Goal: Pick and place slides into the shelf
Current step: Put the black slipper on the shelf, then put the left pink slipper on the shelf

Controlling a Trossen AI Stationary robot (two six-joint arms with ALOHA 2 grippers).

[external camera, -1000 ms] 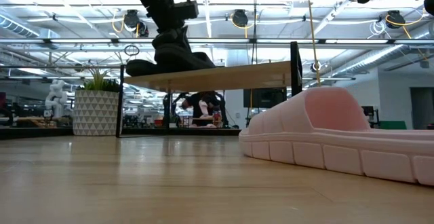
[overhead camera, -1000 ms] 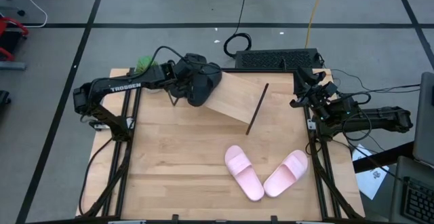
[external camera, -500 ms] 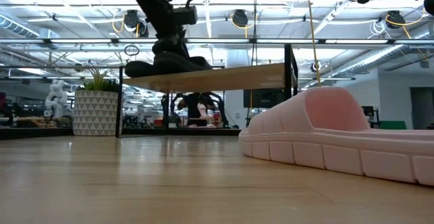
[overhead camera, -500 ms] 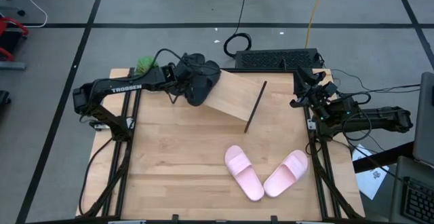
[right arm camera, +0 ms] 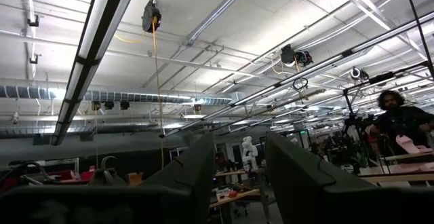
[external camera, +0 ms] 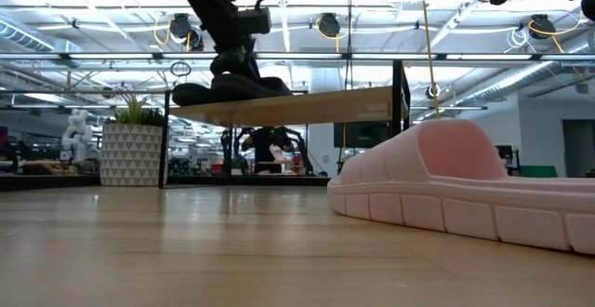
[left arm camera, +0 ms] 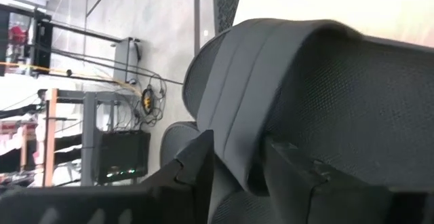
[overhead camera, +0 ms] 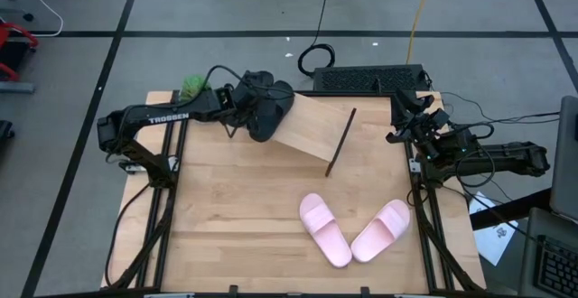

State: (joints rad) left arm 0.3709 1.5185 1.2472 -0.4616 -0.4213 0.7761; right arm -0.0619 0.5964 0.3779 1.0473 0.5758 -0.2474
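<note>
The black slides (overhead camera: pixel 271 108) lie on the far left end of the slanted shelf (overhead camera: pixel 316 128), soles on the board; in the low view one black slide (external camera: pixel 232 88) sits on the board's top (external camera: pixel 316 105). My left gripper (left arm camera: pixel 239 166) is open, its fingers on either side of that slide's strap. Two pink slides (overhead camera: pixel 323 230) (overhead camera: pixel 381 230) lie sole-down on the tabletop near the front right. My right gripper (overhead camera: pixel 404 117) waits open at the table's right edge, pointing up, with nothing between its fingers (right arm camera: pixel 203 163). My left gripper's fingers come slanting down from the table's left side, one on each side of the strap's raised edge (left arm camera: pixel 234 115). A gap shows beside the strap. Whether either finger touches it I cannot tell. The slide rests on the shelf.
The shelf's thin black frame bar (overhead camera: pixel 340 142) runs down toward the table's middle. A green plant (overhead camera: pixel 191 86) stands at the far left corner, and a black box (overhead camera: pixel 370 79) lies beyond the far edge. Bare tabletop (overhead camera: pixel 226 217) lies front left.
The black slide under my left gripper has sunk from a tipped-up pose onto the shelf board. My left gripper has come down a little and shifted slightly toward the table's left. The shelf has shifted slightly with it.
</note>
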